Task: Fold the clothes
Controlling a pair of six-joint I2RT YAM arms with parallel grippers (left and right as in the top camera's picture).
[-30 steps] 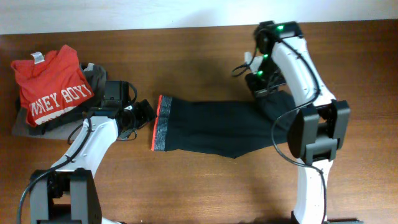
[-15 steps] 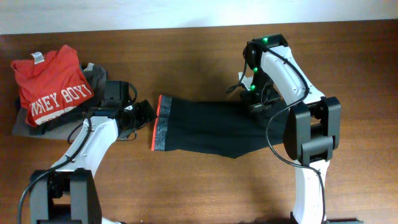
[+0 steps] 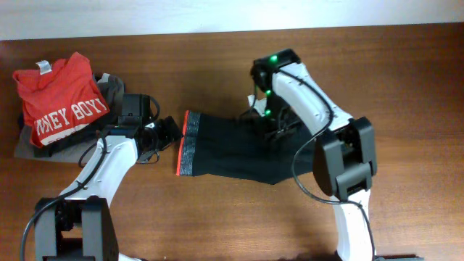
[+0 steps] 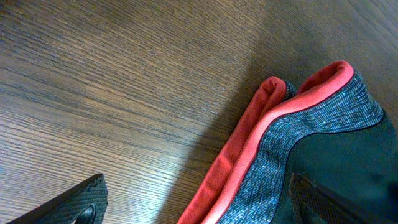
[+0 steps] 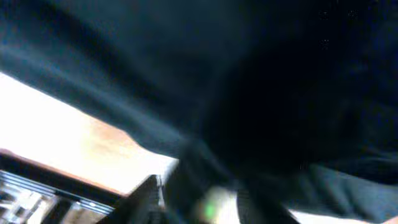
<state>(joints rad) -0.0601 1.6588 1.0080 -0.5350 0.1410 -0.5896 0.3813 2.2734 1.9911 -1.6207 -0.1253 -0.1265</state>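
The black trousers point(image 3: 225, 148) lie across the middle of the table, with the grey-red waistband point(image 3: 187, 145) at the left end. My left gripper point(image 3: 168, 133) is open just left of the waistband. In the left wrist view its fingers straddle the red-edged band point(image 4: 311, 118) with the gripper point(image 4: 199, 208) low over the wood. My right gripper point(image 3: 274, 129) is opening to let go of the leg end of the trousers above the middle of the garment. The right wrist view is blurred and filled with dark fabric point(image 5: 249, 93).
A red T-shirt with white lettering point(image 3: 61, 101) lies on a grey folded garment point(image 3: 112, 87) at the far left, close behind the left arm. Bare wooden table point(image 3: 406, 87) shows at the right and along the front.
My right gripper has swept from the far right end toward the left, carrying the leg end over the trousers. The visible length of the trousers is shorter. The left arm has not moved.
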